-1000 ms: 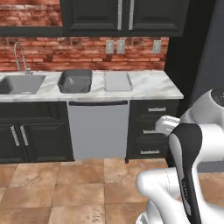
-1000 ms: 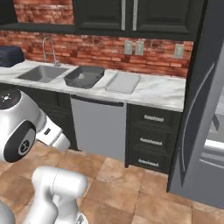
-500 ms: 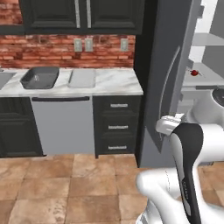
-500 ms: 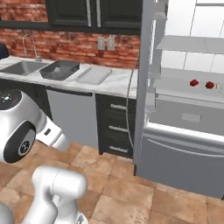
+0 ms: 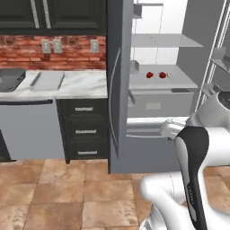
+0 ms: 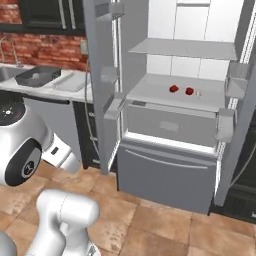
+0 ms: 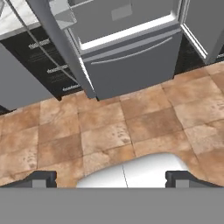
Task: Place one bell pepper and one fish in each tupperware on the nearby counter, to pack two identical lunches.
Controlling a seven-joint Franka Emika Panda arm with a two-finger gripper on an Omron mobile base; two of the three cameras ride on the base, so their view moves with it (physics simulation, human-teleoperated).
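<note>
Folding low over the tiled floor [image 7: 109, 131], the arm points its gripper [image 7: 111, 177] downward, jaws spread wide and empty, while the base has swung right from the counter [image 5: 81, 85] with its dark tub [image 6: 37, 76] and flat tray [image 5: 47, 81] toward the open fridge [image 6: 175, 95], where two red peppers [image 6: 181, 90] sit.

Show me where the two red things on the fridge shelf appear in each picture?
Left base view: the red things sit right of centre, on the shelf above the drawer.
Right base view: the red things sit right of centre, upper half, on that shelf.
Hand view: not in it; the shelf lies beyond the top edge.
Shared landmark: the drawer under the shelf.
</note>
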